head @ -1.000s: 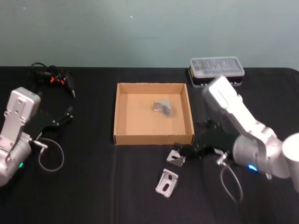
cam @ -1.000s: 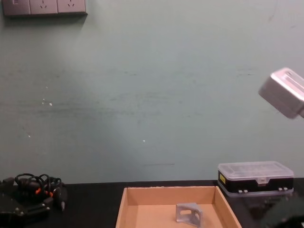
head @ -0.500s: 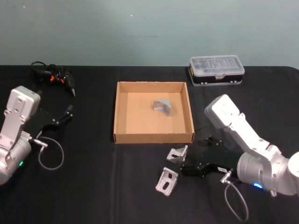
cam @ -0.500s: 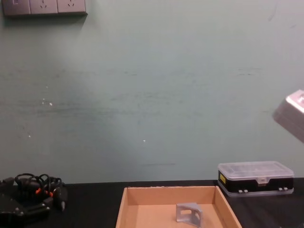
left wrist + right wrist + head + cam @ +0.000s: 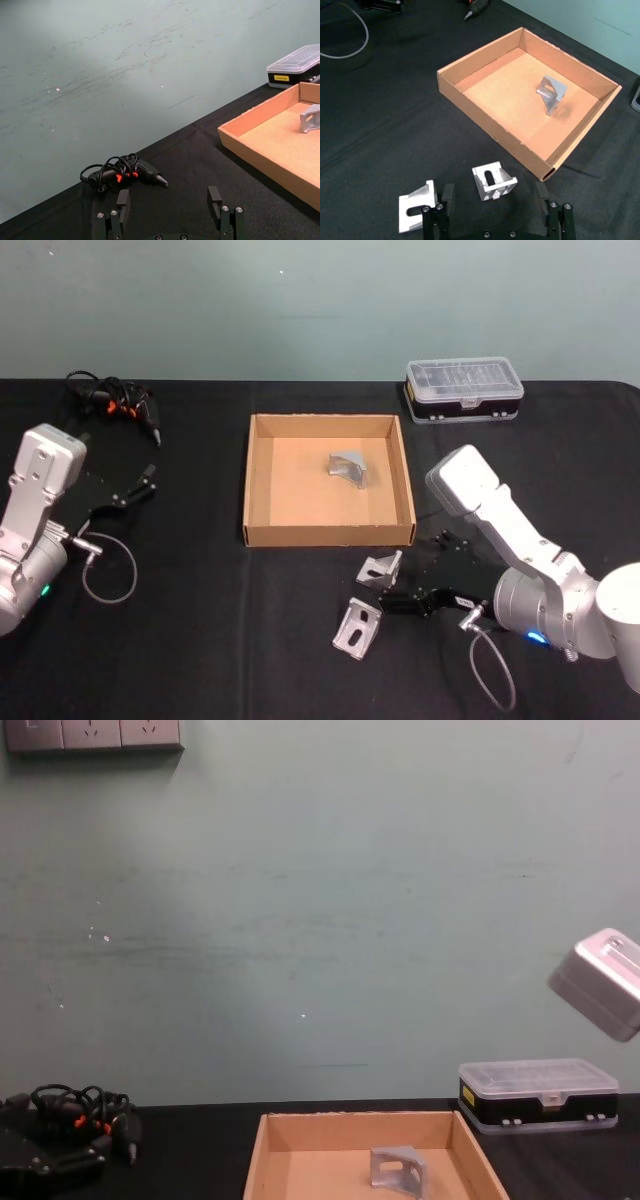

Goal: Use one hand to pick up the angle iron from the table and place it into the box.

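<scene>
The right arm (image 5: 520, 550) is bent low, its boxy joint raised behind the jaws. The jaws point toward the robot's left, fingers (image 5: 448, 193) spread wide. The left arm (image 5: 35, 510) sits parked at the left, its jaws spread too.

Box (image 5: 330, 536) open-topped; one angle iron (image 5: 348, 467) inside, seemingly room beside.
</scene>
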Available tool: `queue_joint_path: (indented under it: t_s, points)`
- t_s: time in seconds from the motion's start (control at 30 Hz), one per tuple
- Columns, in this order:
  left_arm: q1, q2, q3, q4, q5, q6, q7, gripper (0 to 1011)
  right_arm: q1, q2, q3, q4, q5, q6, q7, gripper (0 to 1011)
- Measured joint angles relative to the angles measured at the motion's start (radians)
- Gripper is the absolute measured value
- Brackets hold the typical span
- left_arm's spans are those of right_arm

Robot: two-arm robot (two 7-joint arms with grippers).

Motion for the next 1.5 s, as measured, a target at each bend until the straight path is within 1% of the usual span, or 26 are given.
queue_joint_path:
  t_s: [0.3, 0.67, 0.9, 1.13, 1.5]
  points:
    - [0.0, 0.0, 0.0, 0.0, 0.0, 0.0, 0.0, 1011, 0.01, -0.025, -0.001, 0.025, -0.007, 0.005, -0.008, 1004]
    - [0.0, 0.0, 0.0, 0.0, 0.0, 0.0, 0.0, 1011, 0.02, -0.046, 0.001, 0.055, -0.007, 0.011, -0.01, 1004]
    - [0.0, 0.0, 0.0, 0.0, 0.0, 0.0, 0.0, 1011, 0.038, -0.063, -0.004, 0.089, -0.008, 0.01, -0.01, 1004]
    - [0.0, 0.0, 0.0, 0.0, 0.0, 0.0, 0.0, 1011, 0.06, -0.087, -0.01, 0.137, -0.013, -0.013, -0.017, 1004]
    - [0.0, 0.0, 0.0, 0.0, 0.0, 0.0, 0.0, 1011, 0.069, -0.104, -0.016, 0.164, -0.008, -0.028, -0.018, 1004]
